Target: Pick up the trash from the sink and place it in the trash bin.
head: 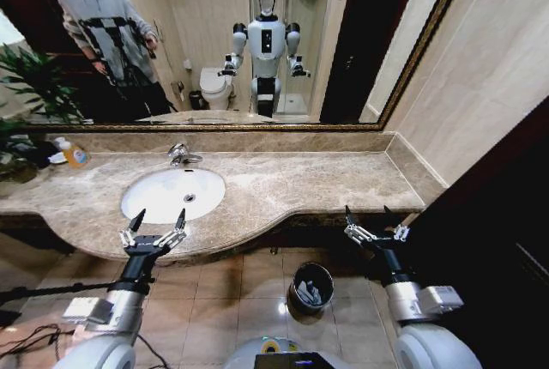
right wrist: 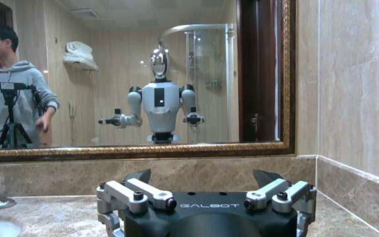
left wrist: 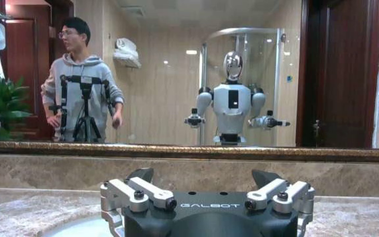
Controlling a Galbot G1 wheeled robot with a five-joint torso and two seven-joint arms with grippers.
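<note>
My left gripper (head: 157,222) hangs just in front of the counter's curved front edge, fingers spread wide with nothing between them, their black tips pointing toward the sink (head: 173,195). My right gripper (head: 375,220) is held at the same height off the right end of the counter, also wide open and empty, close to the dark wall on that side.

Below and between my arms, on the tiled floor, stands the trash bin (head: 311,287); its metal rim catches the light and pale pieces already lie inside it. It sits nearer my right arm than my left, with bare floor around it.

The sink lies just beyond my left fingertips, a white oval set in the beige marble counter (head: 292,184). Its basin looks bare around the drain hole (head: 189,198); I cannot make out any trash in it. The chrome tap (head: 180,154) stands at the basin's far rim. The marble to the right of the sink is open all the way to the corner, where the side wall closes it off.

At the counter's far left, well apart from my left gripper, stands a bottle of orange liquid (head: 75,155) beside a green plant (head: 26,86). Behind everything the framed mirror (head: 369,60) runs the length of the counter; from my left wrist I see my left gripper (left wrist: 208,185) facing it over the marble, and my right gripper (right wrist: 206,183) likewise.
</note>
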